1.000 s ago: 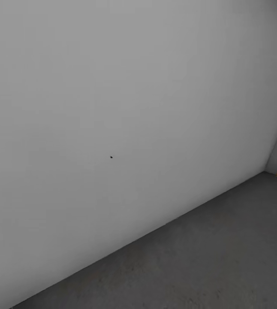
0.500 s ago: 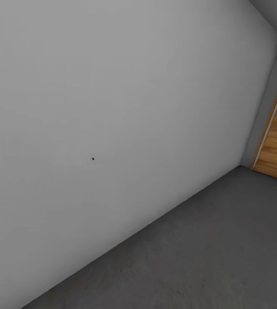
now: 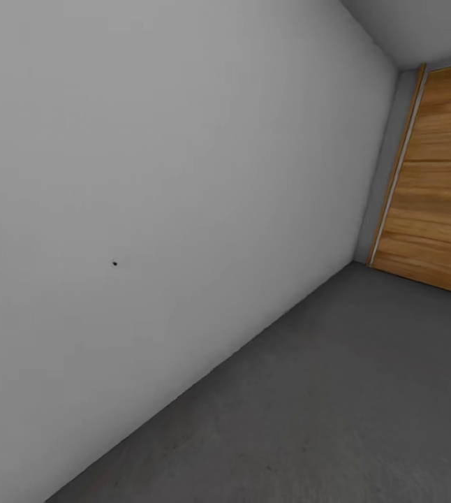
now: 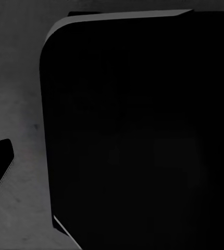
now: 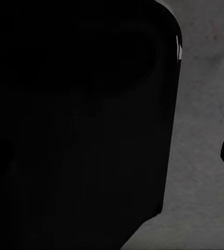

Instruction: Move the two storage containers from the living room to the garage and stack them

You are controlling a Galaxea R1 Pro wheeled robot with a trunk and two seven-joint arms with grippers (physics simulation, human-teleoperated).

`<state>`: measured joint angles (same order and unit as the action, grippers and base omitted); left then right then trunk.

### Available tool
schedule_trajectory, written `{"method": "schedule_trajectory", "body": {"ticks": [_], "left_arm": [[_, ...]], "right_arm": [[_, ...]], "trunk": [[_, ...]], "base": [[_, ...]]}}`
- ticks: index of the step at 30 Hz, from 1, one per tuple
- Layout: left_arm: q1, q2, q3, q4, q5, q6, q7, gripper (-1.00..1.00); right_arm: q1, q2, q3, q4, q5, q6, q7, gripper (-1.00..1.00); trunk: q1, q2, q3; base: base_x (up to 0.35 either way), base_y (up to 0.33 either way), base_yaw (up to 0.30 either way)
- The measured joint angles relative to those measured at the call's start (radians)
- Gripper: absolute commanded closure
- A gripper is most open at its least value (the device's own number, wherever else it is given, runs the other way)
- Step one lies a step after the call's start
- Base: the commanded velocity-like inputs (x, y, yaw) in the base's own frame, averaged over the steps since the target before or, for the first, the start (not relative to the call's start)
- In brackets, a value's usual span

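Garage floor (image 3: 337,405): dark grey concrete, meeting a pale wall (image 3: 169,175); orange-wood door (image 3: 435,181) standing beyond it. Storage containers: whereabouts unknown. Judged rigid and light; best gripped at the rims. Dark housings are blocking both wrist cameras; pincer states cannot be told.

Both wrist views: large black robot body part (image 4: 138,130) close ahead; pincer state indiscernible.

Head camera toward wall (image 3: 149,175), floor (image 3: 337,405)
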<state>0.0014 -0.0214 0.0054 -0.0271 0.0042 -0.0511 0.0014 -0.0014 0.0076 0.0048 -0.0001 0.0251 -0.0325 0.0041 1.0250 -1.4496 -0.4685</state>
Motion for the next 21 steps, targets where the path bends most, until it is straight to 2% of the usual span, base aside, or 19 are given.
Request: {"method": "schedule_trajectory", "body": {"ticks": [21], "left_arm": [[0.0,0.001,0.0,0.0,0.0,0.0,0.0,-1.0]], "right_arm": [[0.0,0.0,0.0,0.0,0.0,-0.007,0.0,-1.0]], "trunk": [[0.0,0.0,0.009]], "base": [[0.0,0.0,-0.293]]}}
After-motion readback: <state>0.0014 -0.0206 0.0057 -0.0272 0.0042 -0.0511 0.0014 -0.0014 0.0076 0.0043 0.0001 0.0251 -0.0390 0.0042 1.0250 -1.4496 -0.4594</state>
